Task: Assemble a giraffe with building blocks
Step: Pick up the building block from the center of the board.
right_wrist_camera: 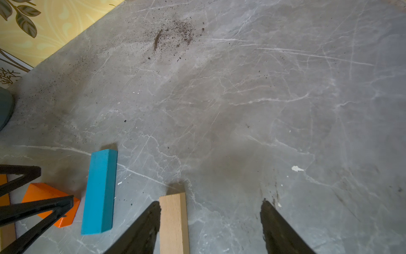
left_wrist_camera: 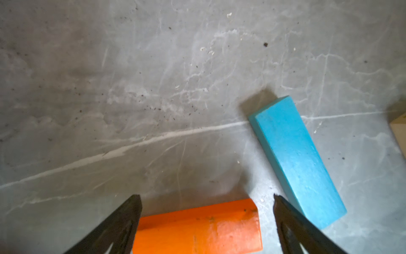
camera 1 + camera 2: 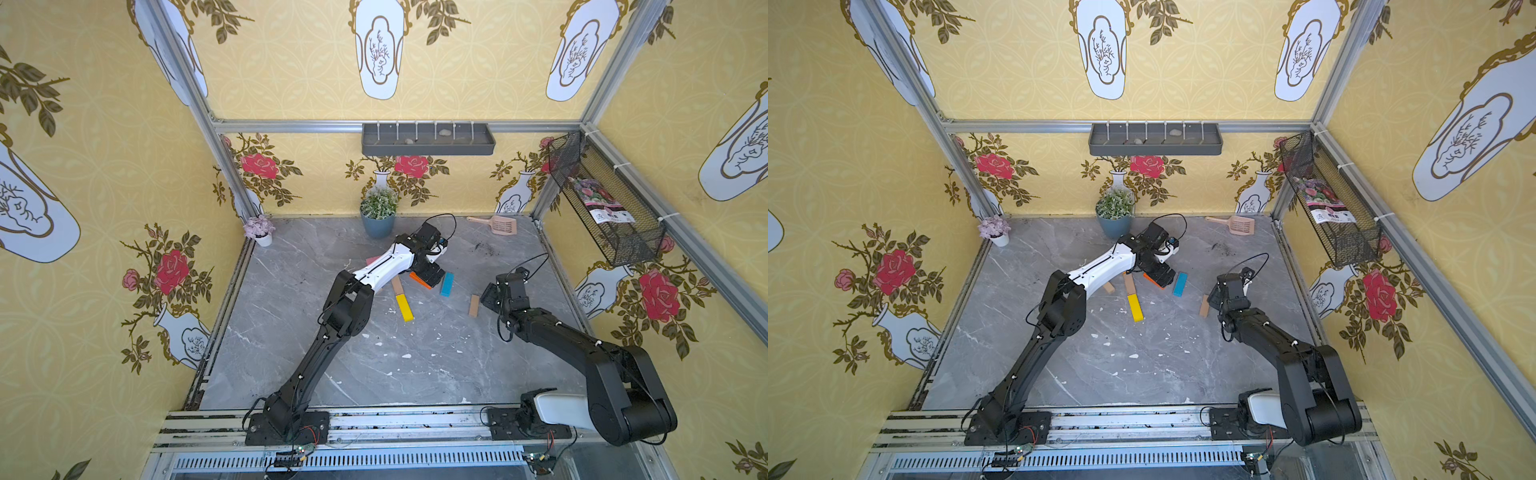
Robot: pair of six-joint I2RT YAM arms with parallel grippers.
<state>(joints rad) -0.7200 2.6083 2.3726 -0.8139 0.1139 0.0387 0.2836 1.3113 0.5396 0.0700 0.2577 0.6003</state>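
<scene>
Reference item: the blue block (image 3: 447,284), lying flat on the grey veined table (image 3: 395,374). The left gripper (image 2: 206,198) hangs just beside the blue block, on the side toward the left arm, with its jaws spread wide. The orange block (image 2: 197,226) lies flat between these jaws. A clear gap shows between its end and the finger nearer the blue block, so it is not clamped. The orange block does not touch the blue block. The right gripper (image 1: 211,202) stands near the blue block on the opposite side, jaws apart and holding nothing. In the right wrist view a tan block (image 1: 173,220) lies between these jaws, close against the finger nearer the blue block and well clear of the other. Beyond the orange block from the blue block, a yellow block (image 3: 404,307) and a second tan block (image 3: 397,285) lie end to end. A pink block (image 3: 371,260) shows farther out on that side, partly hidden under the left arm.
</scene>
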